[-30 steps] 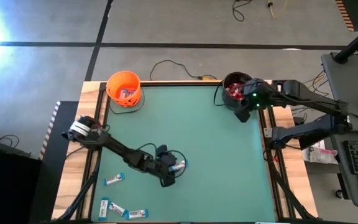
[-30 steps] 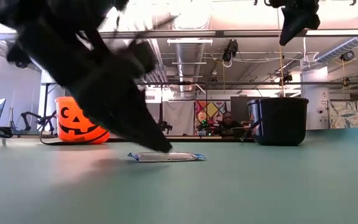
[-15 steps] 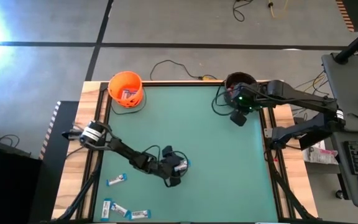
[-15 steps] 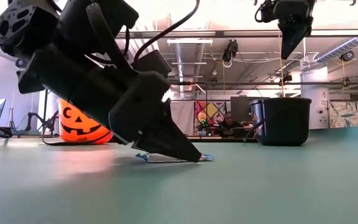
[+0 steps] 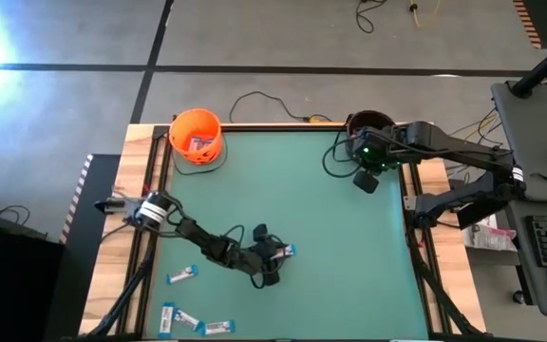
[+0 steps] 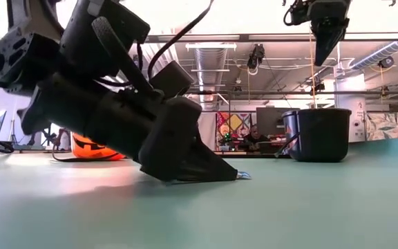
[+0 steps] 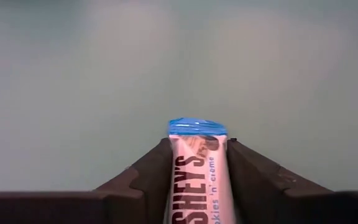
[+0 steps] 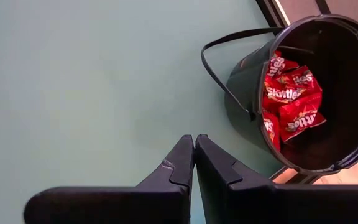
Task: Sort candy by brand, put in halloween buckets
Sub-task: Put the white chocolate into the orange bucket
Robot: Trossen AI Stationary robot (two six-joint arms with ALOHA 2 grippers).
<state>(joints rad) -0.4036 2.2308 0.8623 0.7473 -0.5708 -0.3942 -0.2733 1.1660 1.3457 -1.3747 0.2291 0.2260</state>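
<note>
- Since a second ago, my left gripper (image 5: 275, 255) has slid right along the green table (image 5: 330, 237), and my right gripper (image 8: 194, 155) has dipped slightly beside the black bucket (image 8: 303, 93).
- Left fingers (image 7: 148, 171) are closed on a blue-and-white bar (image 7: 197, 174) lying on the mat, reading "SHEY'S" and "cookies 'n' creme".
- Right fingers are pressed together, empty, beside the bucket of red Skittles packets (image 8: 291, 99).
- Orange bucket (image 5: 196, 136) sits at the far left corner; four more bars (image 5: 180, 275) lie near the front left.

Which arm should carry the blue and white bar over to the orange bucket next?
Left. The left gripper is already closed around the bar, on the orange bucket's side. The right gripper is shut and empty beside the black bucket.
</note>
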